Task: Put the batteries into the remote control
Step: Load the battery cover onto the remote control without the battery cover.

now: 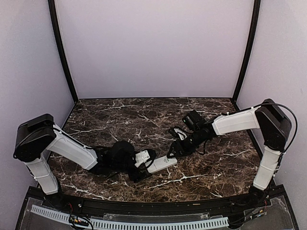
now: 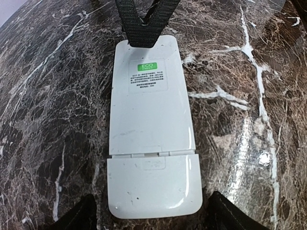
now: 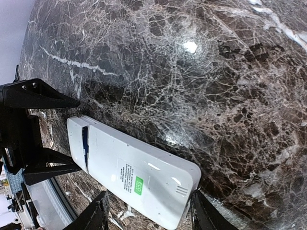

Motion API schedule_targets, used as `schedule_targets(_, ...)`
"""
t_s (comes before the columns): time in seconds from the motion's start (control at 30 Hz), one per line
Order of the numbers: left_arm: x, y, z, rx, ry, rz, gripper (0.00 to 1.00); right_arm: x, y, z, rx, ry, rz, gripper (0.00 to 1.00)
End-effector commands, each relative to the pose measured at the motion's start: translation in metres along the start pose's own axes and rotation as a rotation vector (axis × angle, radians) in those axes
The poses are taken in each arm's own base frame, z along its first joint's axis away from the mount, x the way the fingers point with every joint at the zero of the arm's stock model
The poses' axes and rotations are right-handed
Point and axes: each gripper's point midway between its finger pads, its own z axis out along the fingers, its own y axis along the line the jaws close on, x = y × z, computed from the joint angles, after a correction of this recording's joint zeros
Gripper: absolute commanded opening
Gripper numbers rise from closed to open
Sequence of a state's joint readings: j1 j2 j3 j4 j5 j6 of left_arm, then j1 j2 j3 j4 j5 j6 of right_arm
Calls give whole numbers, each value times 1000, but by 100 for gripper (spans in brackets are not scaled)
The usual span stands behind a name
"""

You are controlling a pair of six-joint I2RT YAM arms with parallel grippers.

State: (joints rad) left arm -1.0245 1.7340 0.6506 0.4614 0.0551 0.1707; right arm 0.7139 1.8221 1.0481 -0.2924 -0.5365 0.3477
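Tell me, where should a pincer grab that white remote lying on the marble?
Probably its two long side edges, mid-body, coming straight down. The remote control lies flat, back up, on the table, so only its narrow width offers opposing faces; the battery cover at one end might slide, so avoid it.

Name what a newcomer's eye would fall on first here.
A white remote control lies back up, green ECO label showing, on the dark marble table. The left gripper straddles its cover end; the right gripper is at its label end.
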Motion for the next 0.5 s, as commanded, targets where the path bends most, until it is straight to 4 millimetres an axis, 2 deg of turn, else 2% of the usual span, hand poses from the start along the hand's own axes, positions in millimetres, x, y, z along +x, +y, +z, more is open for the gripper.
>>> schedule_targets(0.0, -2, 4, -7, -19, -10, 42, 80, 0, 21, 2, -64, 11, -52, 54)
schedule_targets(0.23, -6, 6, -7, -31, -31, 67, 77, 2, 19, 7, -59, 18, -44, 54)
schedule_targets(0.47, 3, 0, -10, -2, -7, 31, 63, 4, 14, 6, -33, 21, -41, 54)
